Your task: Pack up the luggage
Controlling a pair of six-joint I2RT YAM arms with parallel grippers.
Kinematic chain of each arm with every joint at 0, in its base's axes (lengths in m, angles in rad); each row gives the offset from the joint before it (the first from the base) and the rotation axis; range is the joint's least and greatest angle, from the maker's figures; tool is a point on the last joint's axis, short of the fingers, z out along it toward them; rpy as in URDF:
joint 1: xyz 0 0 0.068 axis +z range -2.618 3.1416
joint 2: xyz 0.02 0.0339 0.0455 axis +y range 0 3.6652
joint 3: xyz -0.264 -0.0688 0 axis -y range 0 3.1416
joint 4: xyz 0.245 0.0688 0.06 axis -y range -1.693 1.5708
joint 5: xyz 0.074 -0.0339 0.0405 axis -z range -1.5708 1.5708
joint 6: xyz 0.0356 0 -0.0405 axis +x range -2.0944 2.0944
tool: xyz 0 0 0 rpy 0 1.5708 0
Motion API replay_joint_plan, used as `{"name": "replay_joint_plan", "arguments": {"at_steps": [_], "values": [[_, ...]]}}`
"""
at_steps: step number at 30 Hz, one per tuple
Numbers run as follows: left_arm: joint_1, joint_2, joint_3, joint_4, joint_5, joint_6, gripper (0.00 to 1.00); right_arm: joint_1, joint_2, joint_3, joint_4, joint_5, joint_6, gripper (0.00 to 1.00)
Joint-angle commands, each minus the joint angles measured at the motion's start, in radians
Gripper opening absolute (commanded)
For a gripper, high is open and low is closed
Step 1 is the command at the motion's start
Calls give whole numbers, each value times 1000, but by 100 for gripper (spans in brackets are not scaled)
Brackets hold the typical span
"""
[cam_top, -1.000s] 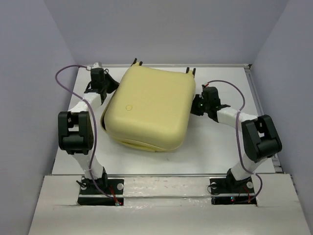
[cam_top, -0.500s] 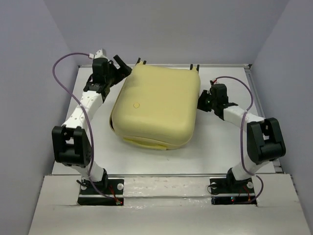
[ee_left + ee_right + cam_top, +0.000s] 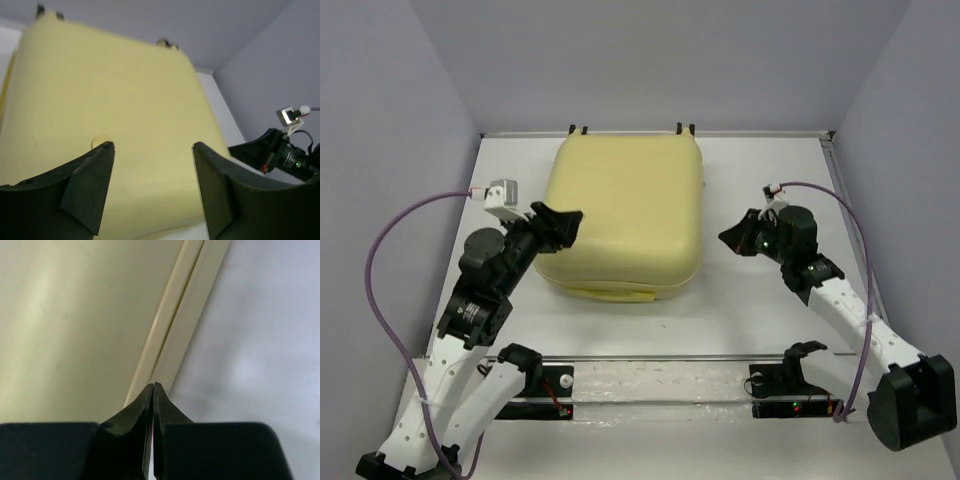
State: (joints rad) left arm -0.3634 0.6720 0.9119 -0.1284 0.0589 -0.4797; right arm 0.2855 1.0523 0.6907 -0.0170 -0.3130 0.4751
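Flat, lid closed, at white table (image 3: pixel 760 330) far edge: pale-yellow squarish hard-shell suitcase (image 3: pixel 625 215). At its near-left corner: left gripper (image 3: pixel 560 222), jaws apart, empty. Off its right side: right gripper (image 3: pixel 732 240), pinched closed, empty.

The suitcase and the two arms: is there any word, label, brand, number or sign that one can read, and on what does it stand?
No text can be read in any view.
The pale-yellow suitcase has a plain shell; its small round mark is too blurred to tell.
The white connector on the left wrist shows no legible print.
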Motion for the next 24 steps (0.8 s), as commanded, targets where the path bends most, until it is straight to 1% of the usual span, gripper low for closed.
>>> {"name": "replay_joint_plan", "arguments": {"at_steps": [1,2,3,4,5,6,8,11,12,14,15,17,18,20,21,24], "values": [[-37,-115,-168,-116,64,-54,64,73,-123,-137,-34,-113,46,7],[-42,-129,-179,-116,85,-60,61,111,-132,-137,-28,-110,56,7],[-49,-146,-189,-116,122,-65,60,198,-124,-131,-5,-86,68,7],[-52,-144,-192,-117,139,-68,59,239,-108,-117,5,-65,66,7],[-55,-144,-192,-117,160,-68,58,268,-82,-97,37,-57,66,7],[-66,-138,-189,-119,200,-66,55,303,-19,-44,72,-75,72,7],[-86,-138,-191,-120,248,-57,55,334,18,16,116,-95,73,7],[-134,-149,-200,-146,251,-37,54,343,-7,29,164,-89,73,7],[-146,-158,-217,-148,268,-25,53,343,-29,1,163,-40,56,7],[-181,-160,-243,-151,295,-11,53,343,-90,-43,151,6,25,7],[-209,-157,-251,-154,298,-1,53,343,-115,-96,129,49,-8,7],[-241,-157,-278,-148,292,1,52,343,-124,-150,127,87,-39,13],[-258,-154,-284,-142,291,-2,52,343,-117,-172,149,100,-90,21],[-304,-135,-278,-126,279,-2,51,331,-62,-217,210,98,-139,27],[-319,-129,-280,-119,276,-5,51,331,-39,-218,227,63,-177,30],[-385,-86,-286,-85,243,-13,51,302,20,-215,310,42,-216,32]]}}
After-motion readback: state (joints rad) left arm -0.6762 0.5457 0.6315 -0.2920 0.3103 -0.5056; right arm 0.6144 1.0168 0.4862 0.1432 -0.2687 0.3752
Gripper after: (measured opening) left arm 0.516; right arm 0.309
